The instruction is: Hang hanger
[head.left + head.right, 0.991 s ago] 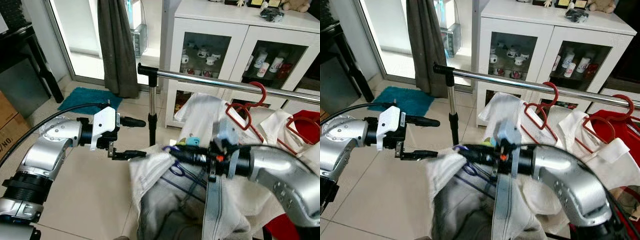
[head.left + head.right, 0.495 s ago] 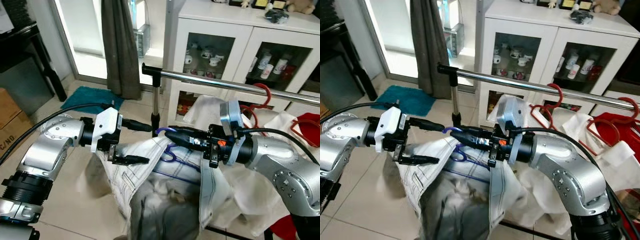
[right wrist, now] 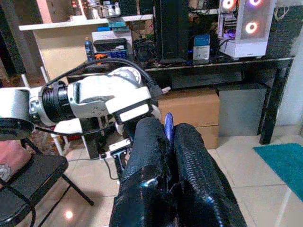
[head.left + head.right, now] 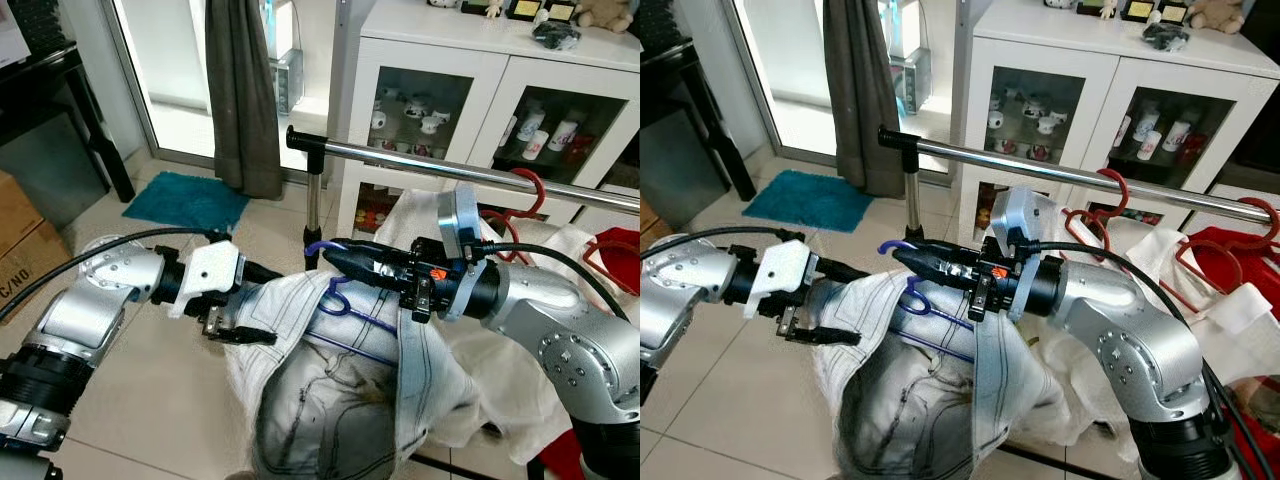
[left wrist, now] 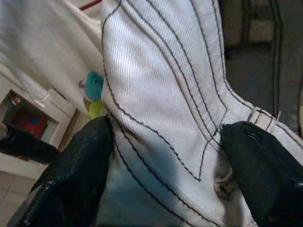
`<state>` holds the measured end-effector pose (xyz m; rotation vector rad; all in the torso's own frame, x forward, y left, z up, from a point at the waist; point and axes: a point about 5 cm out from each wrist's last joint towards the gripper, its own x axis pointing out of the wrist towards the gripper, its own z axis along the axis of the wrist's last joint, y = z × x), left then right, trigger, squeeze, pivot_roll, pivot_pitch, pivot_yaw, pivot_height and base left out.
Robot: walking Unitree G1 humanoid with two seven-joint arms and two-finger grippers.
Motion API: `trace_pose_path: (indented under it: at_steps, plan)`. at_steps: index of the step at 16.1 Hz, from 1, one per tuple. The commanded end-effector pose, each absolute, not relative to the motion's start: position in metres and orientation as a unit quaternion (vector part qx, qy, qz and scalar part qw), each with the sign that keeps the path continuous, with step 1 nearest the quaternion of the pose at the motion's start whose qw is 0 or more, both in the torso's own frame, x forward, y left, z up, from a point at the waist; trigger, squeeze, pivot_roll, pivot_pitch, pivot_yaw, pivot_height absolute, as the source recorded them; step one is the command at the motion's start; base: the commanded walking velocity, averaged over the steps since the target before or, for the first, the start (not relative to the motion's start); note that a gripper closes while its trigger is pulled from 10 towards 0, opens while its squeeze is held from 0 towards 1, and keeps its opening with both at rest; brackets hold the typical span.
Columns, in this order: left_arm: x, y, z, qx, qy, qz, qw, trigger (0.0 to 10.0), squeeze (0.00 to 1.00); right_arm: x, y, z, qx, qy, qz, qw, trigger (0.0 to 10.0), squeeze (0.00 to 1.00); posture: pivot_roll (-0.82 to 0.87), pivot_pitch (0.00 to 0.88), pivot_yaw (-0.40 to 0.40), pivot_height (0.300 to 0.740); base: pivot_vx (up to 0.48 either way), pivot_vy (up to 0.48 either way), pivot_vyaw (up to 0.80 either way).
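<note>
Shiny silver arms, black fingers

Both arms are brushed silver with black ribbed joints, white wrist housings behind each gripper, black cables trailing back, plus small orange marks near the right gripper [image 4: 335,257].

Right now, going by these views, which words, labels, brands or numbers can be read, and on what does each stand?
No text can be read in full.
Cardboard box: dark print at the frame edge, too cut off to read.
Bottles in the glass cabinet: labels too small.
Mugs beside them: patterns, no legible words.
Blue box on the desk: print blurred.
Purple hanger in the right pincer: no marking visible.
</note>
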<state>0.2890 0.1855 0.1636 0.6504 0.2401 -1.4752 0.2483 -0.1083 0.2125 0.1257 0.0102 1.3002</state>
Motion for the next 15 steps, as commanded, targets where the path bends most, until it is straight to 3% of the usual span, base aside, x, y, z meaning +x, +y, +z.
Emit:
trace_pose_path:
  at_steps: [1, 15]
  plan:
    - [0.2917, 0.1858, 0.1688, 0.289, 0.105, -0.657, 0.689, 0.0, 0.0, 0.2442, -0.1089, 0.2306, 0.054, -0.036, 0.618, 0.783, 0.0, 0.0, -0.09, 0.0, -0.031, 0.74, 0.0, 0.0, 0.0]
    - [0.2986, 0.1813, 0.1725, 0.279, 0.098, -0.671, 0.68, 0.0, 0.0, 0.2387, -0.1024, 0.2359, 0.065, -0.047, 0.636, 0.768, 0.0, 0.0, -0.09, 0.0, -0.022, 0.74, 0.0, 0.0, 0.0]
